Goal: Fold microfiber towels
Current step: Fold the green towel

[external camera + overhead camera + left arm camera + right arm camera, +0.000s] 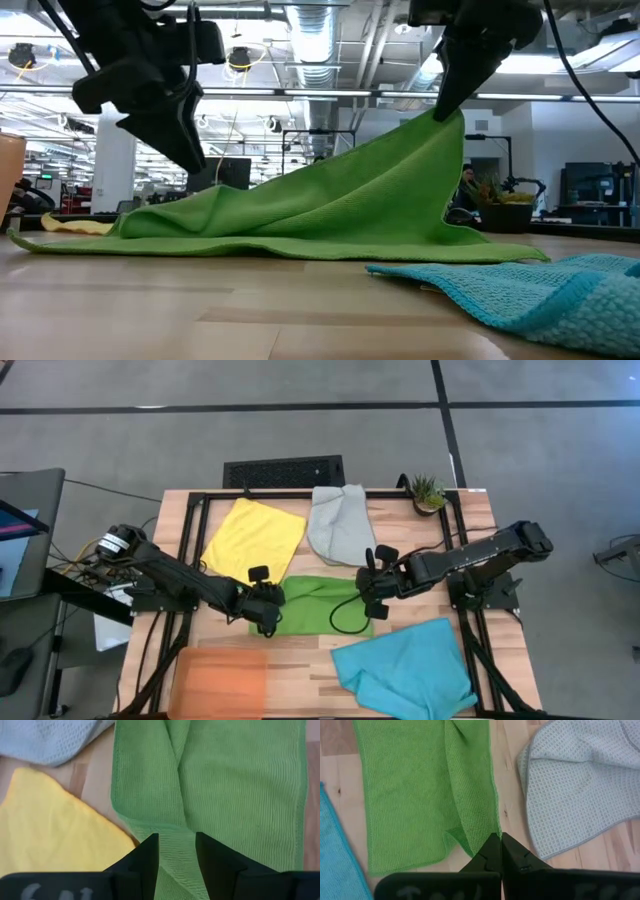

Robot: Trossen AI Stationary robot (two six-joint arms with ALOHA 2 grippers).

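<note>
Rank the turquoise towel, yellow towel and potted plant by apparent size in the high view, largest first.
1. turquoise towel
2. yellow towel
3. potted plant, far the smallest

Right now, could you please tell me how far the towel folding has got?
Nothing looks folded yet. The right gripper pinches a corner of the green microfiber towel, lifting it off the wooden table; the left gripper is open over it. The yellow cloth, grey waffle cloth and turquoise cloth lie loose.

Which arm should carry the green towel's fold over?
Right. The right gripper is shut on the green towel's lifted corner; the left gripper is open above the towel's other end, holding nothing.
</note>
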